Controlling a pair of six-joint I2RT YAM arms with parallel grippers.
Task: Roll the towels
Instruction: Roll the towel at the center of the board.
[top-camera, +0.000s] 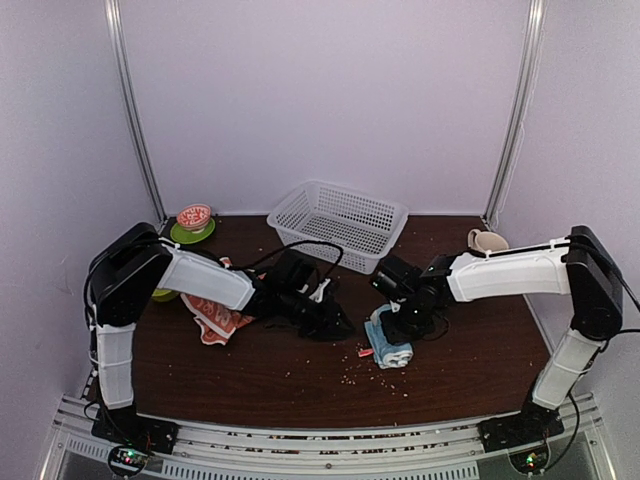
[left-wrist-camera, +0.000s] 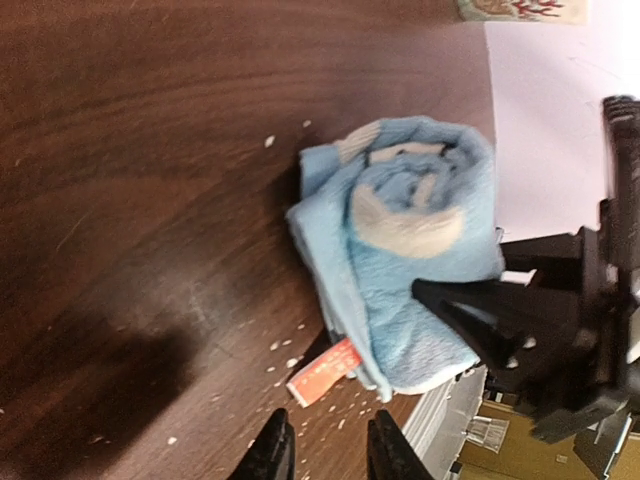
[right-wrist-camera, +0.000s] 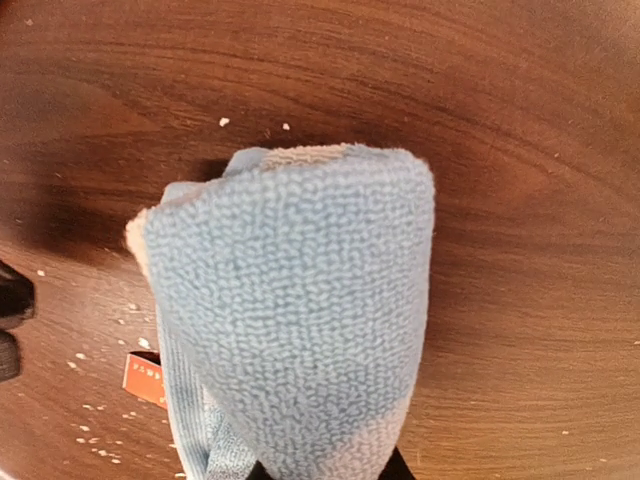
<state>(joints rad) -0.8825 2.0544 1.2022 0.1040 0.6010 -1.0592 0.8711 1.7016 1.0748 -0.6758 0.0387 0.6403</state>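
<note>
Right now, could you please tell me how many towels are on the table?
2. The rolled blue towel lies right of centre; the orange-red towel lies at the left, partly hidden under the left arm.

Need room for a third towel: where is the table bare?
Bare: the near strip of table, only crumbs on it, and the patch right of the blue towel. Crowded: centre, around that towel, and left, with the orange-red towel and bowl.

One blue towel (top-camera: 392, 350), one orange-red towel (top-camera: 215, 320), making two, one white basket (top-camera: 338, 222), one red bowl (top-camera: 194, 216), one green plate (top-camera: 184, 237), one beige cup (top-camera: 486, 241), two robot arms, left arm (top-camera: 200, 278), right arm (top-camera: 505, 275).
</note>
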